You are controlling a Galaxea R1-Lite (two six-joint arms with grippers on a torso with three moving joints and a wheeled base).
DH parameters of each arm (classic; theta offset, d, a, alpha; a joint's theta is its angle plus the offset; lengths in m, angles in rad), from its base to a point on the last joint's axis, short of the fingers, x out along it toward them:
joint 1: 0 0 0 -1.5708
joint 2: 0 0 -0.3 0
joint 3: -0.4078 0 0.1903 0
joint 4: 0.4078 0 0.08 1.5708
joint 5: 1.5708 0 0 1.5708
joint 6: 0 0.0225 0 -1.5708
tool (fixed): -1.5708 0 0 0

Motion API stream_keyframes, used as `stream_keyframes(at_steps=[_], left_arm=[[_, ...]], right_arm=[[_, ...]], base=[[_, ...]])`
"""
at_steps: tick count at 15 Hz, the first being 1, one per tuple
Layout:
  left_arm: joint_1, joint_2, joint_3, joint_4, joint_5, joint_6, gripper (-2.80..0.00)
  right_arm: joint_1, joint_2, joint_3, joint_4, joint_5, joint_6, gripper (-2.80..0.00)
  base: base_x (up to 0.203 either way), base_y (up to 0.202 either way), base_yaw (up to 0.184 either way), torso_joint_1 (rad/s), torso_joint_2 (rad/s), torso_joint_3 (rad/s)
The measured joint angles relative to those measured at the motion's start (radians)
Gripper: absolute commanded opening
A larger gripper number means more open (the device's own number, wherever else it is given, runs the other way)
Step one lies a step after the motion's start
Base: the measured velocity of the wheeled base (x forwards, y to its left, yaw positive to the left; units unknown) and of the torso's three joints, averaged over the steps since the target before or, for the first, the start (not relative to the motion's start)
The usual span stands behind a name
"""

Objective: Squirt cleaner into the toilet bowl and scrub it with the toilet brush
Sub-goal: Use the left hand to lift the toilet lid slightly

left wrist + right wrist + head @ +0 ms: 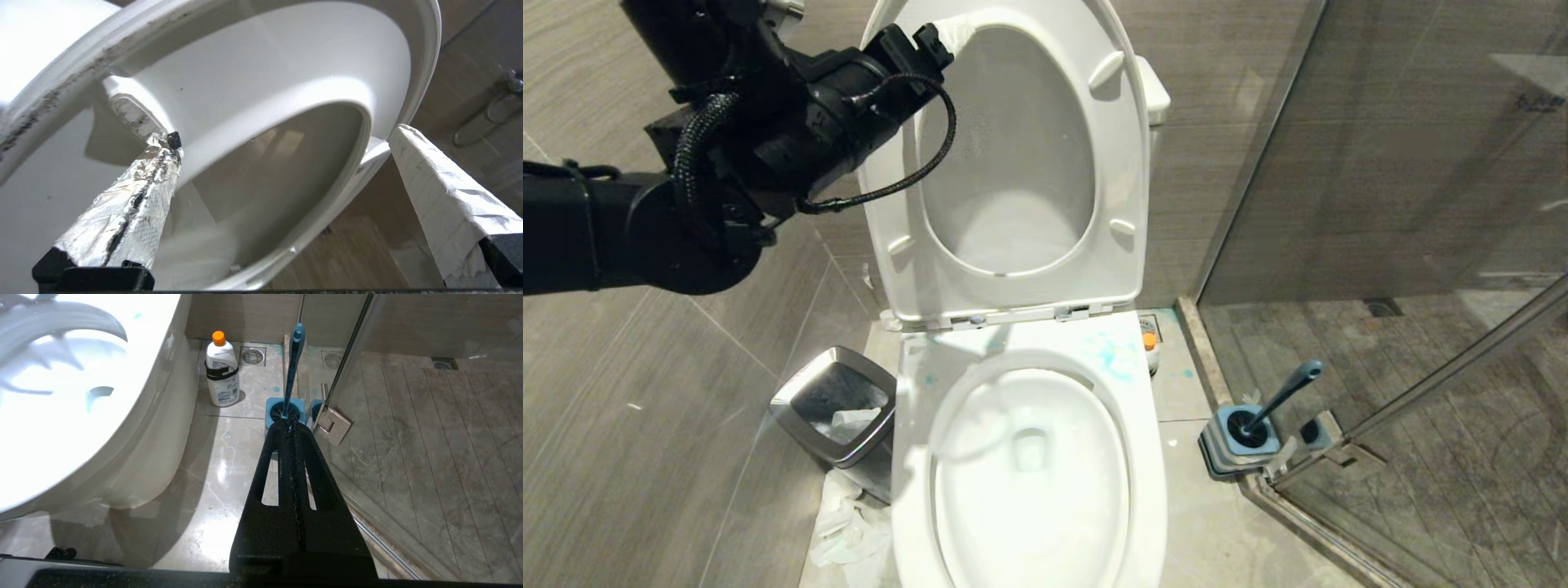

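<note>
Cleaner upright on floor right of toilet bowl, beside toilet brush; left end effector spread wide, empty, at raised seat, far off; right end effector closed, empty, nearer.

Head view looks down on the toilet bowl; right wrist view shares it from low beside.

Bright overhead light blows out the toilet bowl (pure white glare).
</note>
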Motion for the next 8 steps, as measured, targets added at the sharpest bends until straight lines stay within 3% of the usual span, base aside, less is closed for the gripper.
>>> stream_keyframes(at_steps=[8], left_arm=[[-0.015, 0.118, -0.002, -0.169, 0.111, 0.115, 0.0]], right_arm=[[0.0, 0.0, 0.0, 0.0, 0.0, 0.0, -2.8]], base=[[0.0, 0.0, 0.0, 0.0, 0.0, 0.0]])
